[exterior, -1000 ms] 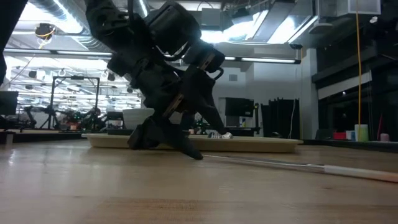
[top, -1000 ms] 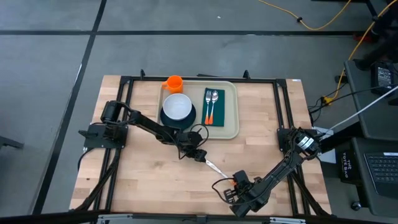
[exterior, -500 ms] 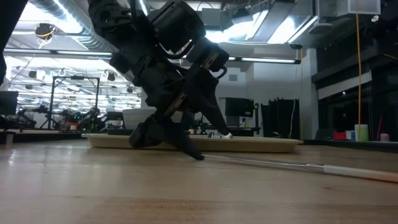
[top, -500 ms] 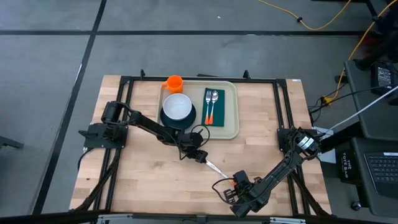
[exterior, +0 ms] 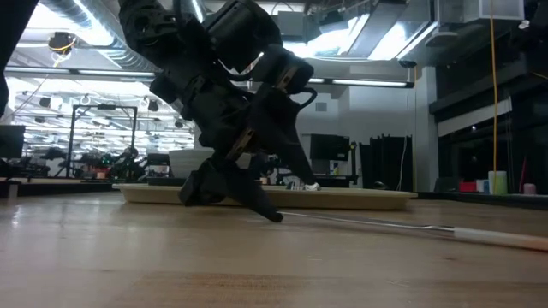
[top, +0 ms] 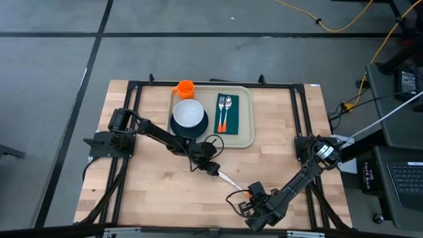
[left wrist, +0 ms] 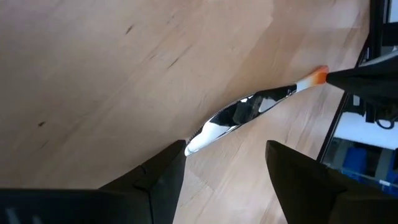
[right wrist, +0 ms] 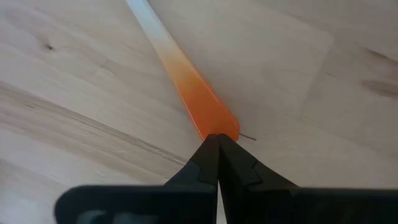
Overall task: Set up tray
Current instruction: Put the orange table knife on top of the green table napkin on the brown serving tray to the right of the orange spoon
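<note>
There is one big cream plastic tray (top: 245, 135). There is one orange cup (top: 184, 88), one white bowl (top: 188, 114) on one dark round plate (top: 199, 127), and one dark green napkin (top: 232, 123). There are three orange-handled metal utensils: two on the napkin (top: 225, 111) and one on the wooden table (top: 228, 178).

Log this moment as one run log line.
left gripper: open over knife blade | right gripper: shut at knife's orange handle end | knife: flat on table | tray: knife missing
</note>
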### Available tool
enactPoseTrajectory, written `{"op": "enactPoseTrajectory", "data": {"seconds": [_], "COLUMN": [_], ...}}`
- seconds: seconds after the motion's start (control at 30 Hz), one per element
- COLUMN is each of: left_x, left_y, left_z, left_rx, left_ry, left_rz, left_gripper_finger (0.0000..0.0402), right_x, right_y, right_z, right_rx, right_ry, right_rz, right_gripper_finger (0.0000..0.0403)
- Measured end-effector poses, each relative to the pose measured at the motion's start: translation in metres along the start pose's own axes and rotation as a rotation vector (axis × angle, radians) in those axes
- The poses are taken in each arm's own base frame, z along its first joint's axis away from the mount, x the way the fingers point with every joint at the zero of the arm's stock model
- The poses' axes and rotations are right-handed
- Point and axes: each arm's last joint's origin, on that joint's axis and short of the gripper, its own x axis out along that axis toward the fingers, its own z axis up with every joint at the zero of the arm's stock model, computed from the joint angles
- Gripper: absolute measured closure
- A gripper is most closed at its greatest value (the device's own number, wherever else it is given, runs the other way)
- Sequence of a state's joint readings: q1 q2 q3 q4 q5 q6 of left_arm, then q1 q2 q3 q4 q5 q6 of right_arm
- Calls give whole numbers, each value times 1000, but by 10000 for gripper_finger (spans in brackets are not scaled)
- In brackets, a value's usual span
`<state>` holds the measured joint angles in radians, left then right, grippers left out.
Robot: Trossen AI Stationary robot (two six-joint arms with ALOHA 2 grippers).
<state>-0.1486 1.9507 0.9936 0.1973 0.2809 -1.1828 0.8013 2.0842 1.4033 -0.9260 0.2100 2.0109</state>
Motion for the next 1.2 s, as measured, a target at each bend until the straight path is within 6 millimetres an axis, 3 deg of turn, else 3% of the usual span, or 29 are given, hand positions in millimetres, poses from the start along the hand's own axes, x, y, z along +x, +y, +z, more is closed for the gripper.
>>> {"op": "enactPoseTrajectory", "data": {"seconds": [0.23,0.43,0.83,1.07,1.2], "left_x": [0,-1,-1,-5,-6], "left_y": [-2,-14,-12,-9,-1], "left_z": [0,2,2,5,4], "left_rx": [43,158,153,474,600], "left_ry": [1,2,42,186,210], "left_rz": [-21,-143,-140,-241,-193], "left_gripper_finger": [212,234,252,250,253], "right_x": [0,0,0,0,0], "right_y": [0,2,1,1,1], "right_z": [0,1,1,1,0], "right_rx": [-1,4,3,2,1], "right_ry": [1,-21,-16,-11,-10], "right_rz": [-1,18,12,11,11], "right_gripper_finger": [399,399,399,399,399]}}
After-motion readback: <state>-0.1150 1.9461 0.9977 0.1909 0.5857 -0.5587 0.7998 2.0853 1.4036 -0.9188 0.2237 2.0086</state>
